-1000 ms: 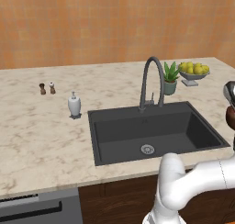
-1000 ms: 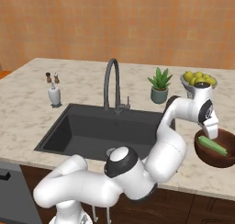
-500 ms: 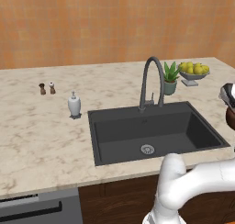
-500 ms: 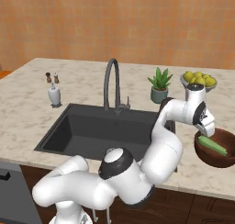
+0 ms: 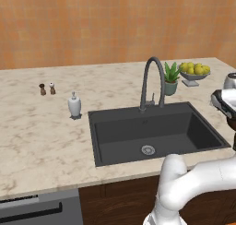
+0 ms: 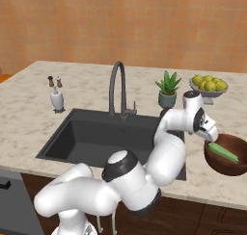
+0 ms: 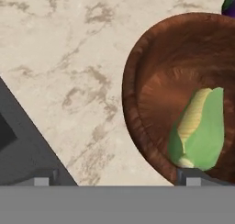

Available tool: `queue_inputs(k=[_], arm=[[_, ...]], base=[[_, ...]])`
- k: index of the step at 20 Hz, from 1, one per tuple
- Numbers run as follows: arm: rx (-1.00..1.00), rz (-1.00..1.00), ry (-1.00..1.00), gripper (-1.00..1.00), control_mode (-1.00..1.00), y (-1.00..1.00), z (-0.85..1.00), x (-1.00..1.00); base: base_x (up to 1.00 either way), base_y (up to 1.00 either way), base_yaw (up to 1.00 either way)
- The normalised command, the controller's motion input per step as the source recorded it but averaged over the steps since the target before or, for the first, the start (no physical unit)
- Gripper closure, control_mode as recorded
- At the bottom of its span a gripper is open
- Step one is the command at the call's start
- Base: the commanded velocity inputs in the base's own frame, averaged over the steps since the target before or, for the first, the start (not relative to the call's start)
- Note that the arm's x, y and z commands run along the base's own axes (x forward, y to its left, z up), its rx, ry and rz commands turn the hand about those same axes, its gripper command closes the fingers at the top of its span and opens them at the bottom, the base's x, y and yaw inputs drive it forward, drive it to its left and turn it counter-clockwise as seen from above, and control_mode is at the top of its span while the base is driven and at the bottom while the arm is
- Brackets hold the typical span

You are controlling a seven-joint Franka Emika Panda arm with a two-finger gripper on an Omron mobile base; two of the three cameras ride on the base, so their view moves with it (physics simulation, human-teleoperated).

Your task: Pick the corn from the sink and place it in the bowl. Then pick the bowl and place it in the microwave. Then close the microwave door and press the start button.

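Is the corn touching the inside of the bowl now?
Touching. In the hand view the corn lies against the inner wall of the bowl, with no gap visible.

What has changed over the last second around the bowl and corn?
Very little. The gripper has drawn slightly back from the bowl toward the sink, its jaws open and holding nothing. The corn lies in the bowl as before, and the bowl has stayed on the counter to the right of the sink.

a white soap dispenser (image 5: pixel 74 105), two small brown shakers (image 5: pixel 47 88), a potted green plant (image 5: pixel 171 78) and a pale grey bowl of yellow fruit (image 5: pixel 194 73) stand on the beige marble counter (image 5: pixel 37 132).
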Motion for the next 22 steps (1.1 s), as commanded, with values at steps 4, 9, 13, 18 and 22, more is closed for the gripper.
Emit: queue_inputs(k=[4, 9, 13, 18, 22], arm=[[-0.03, 0.15, 0.26, -1.00, -1.00, 0.00, -0.14, 0.35], [0.00, 0.13, 0.19, -1.00, -1.00, -0.04, -0.08, 0.31], [0.00, 0.11, 0.06, -1.00, -1.00, -0.31, 0.00, 0.08], [0.02, 0.09, 0.05, -1.00, -1.00, -0.30, -0.18, 0.08], [0.01, 0.07, 0.12, -1.00, -1.00, -0.19, -0.46, 0.12]], base=[[0.00, 0.00, 0.00], [0.00, 0.00, 0.00], [0.00, 0.00, 0.00], [0.00, 0.00, 0.00], [0.00, 0.00, 0.00]])
